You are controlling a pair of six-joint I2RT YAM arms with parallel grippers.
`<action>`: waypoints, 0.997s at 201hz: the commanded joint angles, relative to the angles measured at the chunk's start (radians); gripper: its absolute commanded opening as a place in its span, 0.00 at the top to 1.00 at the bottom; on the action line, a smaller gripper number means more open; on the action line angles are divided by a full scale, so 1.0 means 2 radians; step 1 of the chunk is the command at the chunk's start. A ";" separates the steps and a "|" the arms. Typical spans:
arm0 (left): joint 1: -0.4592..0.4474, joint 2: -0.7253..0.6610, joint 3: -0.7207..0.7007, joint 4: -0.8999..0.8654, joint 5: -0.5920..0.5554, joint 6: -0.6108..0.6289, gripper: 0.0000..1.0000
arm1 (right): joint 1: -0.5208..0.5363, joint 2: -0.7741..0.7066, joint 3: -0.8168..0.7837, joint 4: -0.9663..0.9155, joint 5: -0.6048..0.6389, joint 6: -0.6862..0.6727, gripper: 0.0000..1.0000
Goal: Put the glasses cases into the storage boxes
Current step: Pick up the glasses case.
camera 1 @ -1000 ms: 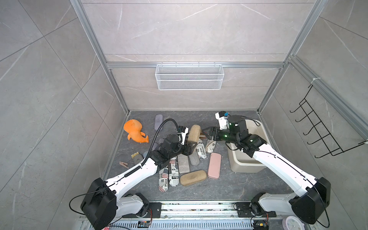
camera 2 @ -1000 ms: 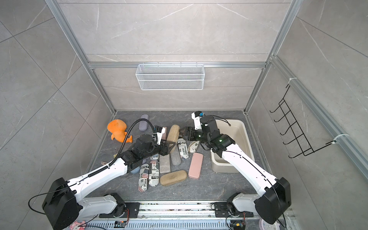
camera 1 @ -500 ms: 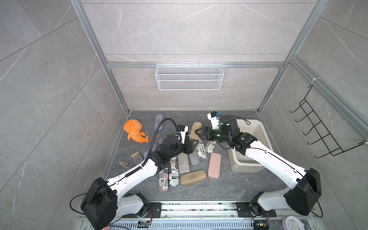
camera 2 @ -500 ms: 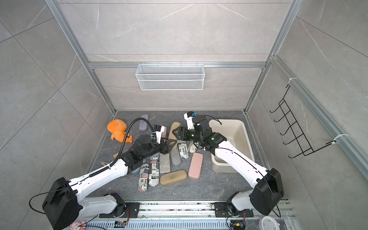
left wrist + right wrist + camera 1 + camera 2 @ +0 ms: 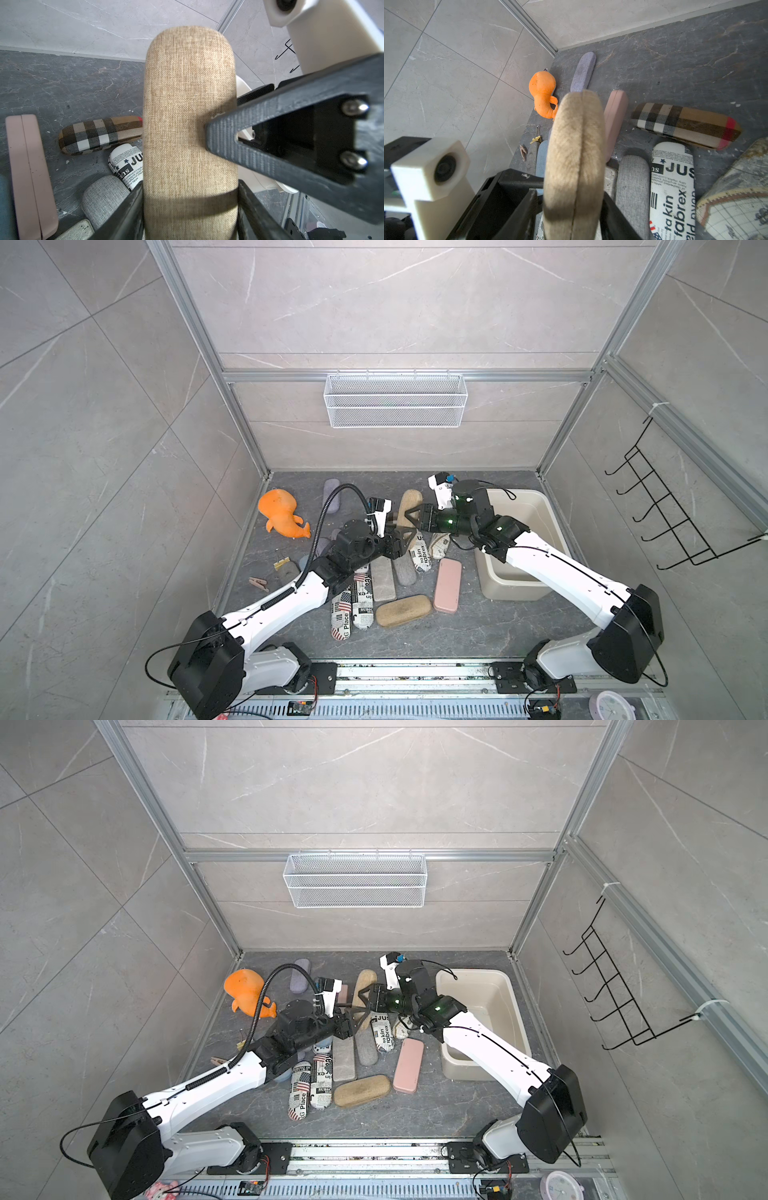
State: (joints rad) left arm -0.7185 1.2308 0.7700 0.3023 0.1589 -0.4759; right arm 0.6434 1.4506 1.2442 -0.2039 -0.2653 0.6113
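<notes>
My left gripper (image 5: 402,540) is clamped across the width of the tan fabric case (image 5: 409,506), exactly as it was a second ago, holding it lifted over the pile with its free end pointing to the far side. The left wrist view shows the case (image 5: 190,124) filling the gap between my two jaws.

The change is on my right. A second ago my right gripper (image 5: 415,517) hung further right, nearer the storage tub (image 5: 513,593), with its jaws wider apart. Now it has swung left, and the same case sits edge-on between its jaws (image 5: 574,155). They have drawn in close on both flanks, but I cannot tell whether they are pressing it yet.

Nothing else has shifted. The pink case (image 5: 447,585), the second tan case (image 5: 402,610) and the newspaper-print case (image 5: 363,601) lie where they were on the bench (image 5: 457,639), left of the tub. The lilac case (image 5: 331,495) lies at the far left, near the orange plush toy (image 5: 281,514).
</notes>
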 commanded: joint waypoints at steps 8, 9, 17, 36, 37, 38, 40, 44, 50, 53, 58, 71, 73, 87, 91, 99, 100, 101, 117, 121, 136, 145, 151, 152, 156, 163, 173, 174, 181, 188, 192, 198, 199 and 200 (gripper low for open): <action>-0.001 -0.020 -0.002 0.042 0.015 -0.003 0.50 | 0.004 0.010 0.024 0.009 0.004 0.003 0.55; -0.002 -0.020 -0.002 0.042 0.015 -0.003 0.50 | 0.004 0.010 0.024 0.009 0.004 0.002 0.55; -0.002 -0.020 -0.003 0.041 0.015 -0.002 0.49 | 0.004 0.009 0.024 0.010 0.005 0.002 0.56; -0.001 -0.019 -0.003 0.032 0.016 0.000 0.41 | 0.004 0.005 0.022 0.015 0.008 0.001 0.60; -0.002 -0.020 -0.003 0.031 0.016 0.000 0.41 | 0.004 0.005 0.023 0.015 0.009 0.001 0.60; -0.001 -0.020 -0.004 0.031 0.016 0.001 0.40 | 0.004 0.005 0.023 0.015 0.009 0.001 0.60; -0.001 -0.020 -0.004 0.030 0.015 0.001 0.39 | 0.004 0.005 0.024 0.014 0.009 0.001 0.60; -0.001 -0.021 -0.004 0.026 0.016 0.001 0.35 | 0.004 0.006 0.025 0.013 0.010 0.000 0.60; -0.002 -0.022 -0.006 0.023 0.013 0.000 0.31 | 0.005 0.005 0.029 0.010 0.010 -0.003 0.60; -0.002 -0.023 -0.007 0.023 0.013 0.001 0.29 | 0.004 0.005 0.031 0.009 0.010 -0.004 0.60; -0.001 -0.025 -0.010 0.023 0.013 0.001 0.24 | 0.004 0.006 0.033 0.007 0.012 -0.006 0.60; -0.001 -0.034 -0.018 0.021 0.008 0.000 0.15 | 0.004 0.005 0.041 -0.002 0.022 -0.014 0.60; -0.001 -0.036 -0.019 0.020 0.007 0.000 0.14 | 0.004 0.005 0.042 -0.003 0.024 -0.015 0.60; -0.002 -0.052 -0.028 0.014 0.000 -0.001 0.09 | 0.004 0.008 0.055 -0.018 0.037 -0.025 0.59; -0.001 -0.058 -0.031 0.011 -0.004 -0.001 0.08 | 0.004 0.009 0.060 -0.023 0.039 -0.029 0.59; -0.001 -0.070 -0.037 0.006 -0.011 -0.002 0.06 | 0.004 0.013 0.070 -0.035 0.044 -0.038 0.58; -0.001 -0.072 -0.037 0.005 -0.012 -0.002 0.06 | 0.004 0.014 0.071 -0.036 0.045 -0.039 0.58; -0.002 -0.073 -0.038 0.003 -0.013 -0.002 0.06 | 0.004 0.014 0.073 -0.037 0.045 -0.039 0.58; -0.002 -0.101 -0.045 -0.018 -0.031 0.000 0.06 | 0.004 0.020 0.092 -0.061 0.060 -0.057 0.57; -0.001 -0.108 -0.047 -0.025 -0.037 0.000 0.06 | 0.004 0.021 0.097 -0.065 0.063 -0.062 0.57; -0.001 -0.134 -0.050 -0.064 -0.068 0.000 0.06 | 0.001 0.023 0.112 -0.086 0.076 -0.079 0.57; -0.001 -0.150 -0.051 -0.091 -0.093 -0.005 0.07 | 0.001 0.024 0.122 -0.101 0.084 -0.091 0.57; -0.002 -0.161 -0.053 -0.110 -0.109 -0.009 0.07 | 0.000 0.023 0.127 -0.109 0.091 -0.099 0.57; -0.001 -0.164 -0.053 -0.112 -0.113 -0.010 0.07 | 0.000 0.023 0.128 -0.110 0.092 -0.101 0.57; -0.001 -0.171 -0.055 -0.124 -0.124 -0.013 0.07 | -0.001 0.023 0.130 -0.115 0.096 -0.105 0.57; -0.001 -0.184 -0.059 -0.142 -0.145 -0.018 0.07 | -0.003 0.021 0.133 -0.123 0.102 -0.113 0.57; -0.001 -0.205 -0.068 -0.160 -0.171 -0.026 0.07 | -0.009 0.018 0.138 -0.134 0.108 -0.120 0.57; -0.002 -0.207 -0.069 -0.162 -0.174 -0.027 0.07 | -0.009 0.018 0.139 -0.135 0.108 -0.120 0.57; -0.001 -0.221 -0.077 -0.171 -0.191 -0.034 0.07 | -0.015 0.016 0.141 -0.143 0.108 -0.123 0.57; -0.001 -0.236 -0.085 -0.178 -0.208 -0.041 0.07 | -0.022 0.012 0.144 -0.150 0.109 -0.127 0.58; -0.001 -0.244 -0.089 -0.183 -0.218 -0.045 0.07 | -0.025 0.010 0.145 -0.154 0.110 -0.129 0.58; -0.002 -0.254 -0.095 -0.189 -0.231 -0.049 0.07 | -0.030 0.005 0.146 -0.158 0.113 -0.132 0.58; -0.001 -0.256 -0.096 -0.189 -0.232 -0.050 0.07 | -0.031 0.005 0.146 -0.160 0.113 -0.132 0.58; -0.001 -0.257 -0.097 -0.190 -0.235 -0.050 0.07 | -0.032 0.004 0.146 -0.161 0.114 -0.133 0.58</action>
State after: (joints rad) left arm -0.7197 0.7925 0.6167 0.0273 -0.1333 -0.5194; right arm 0.6186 1.4967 1.4933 -0.4496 -0.0853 0.4088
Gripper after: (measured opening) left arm 0.928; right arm 0.427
